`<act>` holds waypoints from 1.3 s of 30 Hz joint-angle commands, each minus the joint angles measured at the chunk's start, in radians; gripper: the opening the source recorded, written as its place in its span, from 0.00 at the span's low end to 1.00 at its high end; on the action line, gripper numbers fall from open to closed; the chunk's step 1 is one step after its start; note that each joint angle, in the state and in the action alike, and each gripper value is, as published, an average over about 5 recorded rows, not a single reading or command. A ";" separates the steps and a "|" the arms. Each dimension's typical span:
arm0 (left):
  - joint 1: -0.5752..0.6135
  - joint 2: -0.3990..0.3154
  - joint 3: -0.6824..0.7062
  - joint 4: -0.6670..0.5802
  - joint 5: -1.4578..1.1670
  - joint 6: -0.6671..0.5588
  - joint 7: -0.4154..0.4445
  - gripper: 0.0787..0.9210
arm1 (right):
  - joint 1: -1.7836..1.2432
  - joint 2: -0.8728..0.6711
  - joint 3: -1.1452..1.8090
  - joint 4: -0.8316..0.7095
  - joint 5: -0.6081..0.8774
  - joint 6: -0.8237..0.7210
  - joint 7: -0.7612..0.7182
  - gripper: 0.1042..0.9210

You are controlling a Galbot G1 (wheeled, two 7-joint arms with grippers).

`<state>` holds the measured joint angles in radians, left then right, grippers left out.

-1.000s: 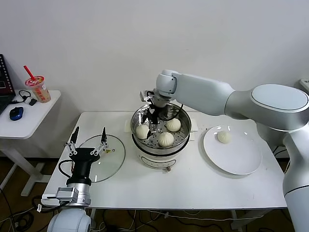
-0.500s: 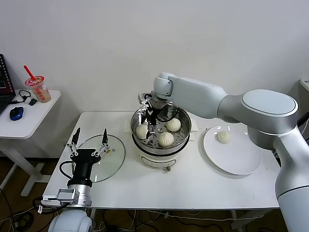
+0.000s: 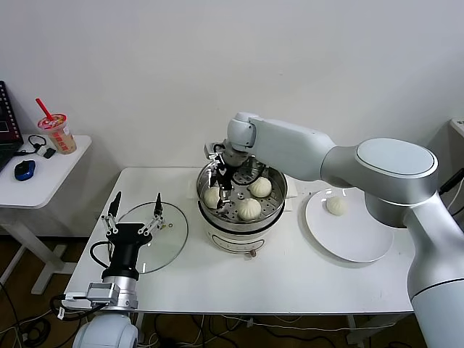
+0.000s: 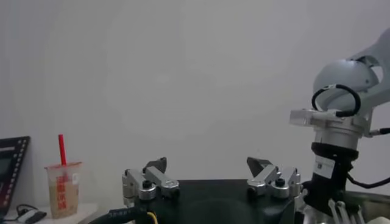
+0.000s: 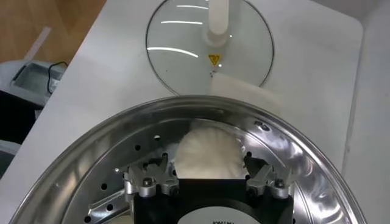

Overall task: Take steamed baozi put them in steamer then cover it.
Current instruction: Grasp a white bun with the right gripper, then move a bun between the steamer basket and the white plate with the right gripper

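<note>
Three buns [image 3: 249,208] sit on the perforated tray of the steamer [image 3: 241,217] at the centre of the head view; the fourth bun [image 3: 336,205] lies on the white plate [image 3: 355,239] at centre right. The right gripper [image 3: 222,180] hangs inside the pot, its fingers spread wide on either side of the nearest bun [image 5: 207,154] and gripping nothing, so that bun appears set down and let go. The left gripper [image 3: 135,215] waits at lower left above the glass lid [image 3: 170,235], fingers likewise spread and empty.

The buns look soft, light and easily dented; a gentle pinch across the widest part of the sides, low on the dome, should lift one without squashing or tearing the skin. Their surface seems smooth and slightly tacky rather than slippery. The lid is stiff, breakable and probably slick on its glass; its white handle [image 5: 218,20] is the sensible place to hold it.

Everything stands on a white table [image 3: 290,279] that is flat and bare between plate and pot. A white wall is behind it, and a side table [image 3: 29,185] in the upper left carries a drink cup [image 3: 59,133] and a computer mouse [image 3: 24,170].
</note>
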<state>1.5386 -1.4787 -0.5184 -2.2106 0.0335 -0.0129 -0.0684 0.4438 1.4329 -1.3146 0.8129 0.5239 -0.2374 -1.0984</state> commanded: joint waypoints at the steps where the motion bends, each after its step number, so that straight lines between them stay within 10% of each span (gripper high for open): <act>1: 0.001 0.002 -0.002 -0.002 0.000 0.001 0.001 0.88 | -0.004 0.002 0.004 -0.005 -0.008 0.002 -0.002 0.88; 18: 0.004 0.002 0.000 -0.002 0.000 0.000 0.000 0.88 | 0.000 -0.008 0.008 0.002 -0.009 0.003 0.000 0.61; 39: 0.001 0.004 -0.004 0.002 0.005 0.005 -0.002 0.88 | 0.279 -0.268 -0.085 0.187 0.106 0.021 -0.027 0.59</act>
<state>1.5398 -1.4756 -0.5217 -2.2104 0.0373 -0.0099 -0.0701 0.6016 1.2853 -1.3629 0.9446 0.5933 -0.2197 -1.1176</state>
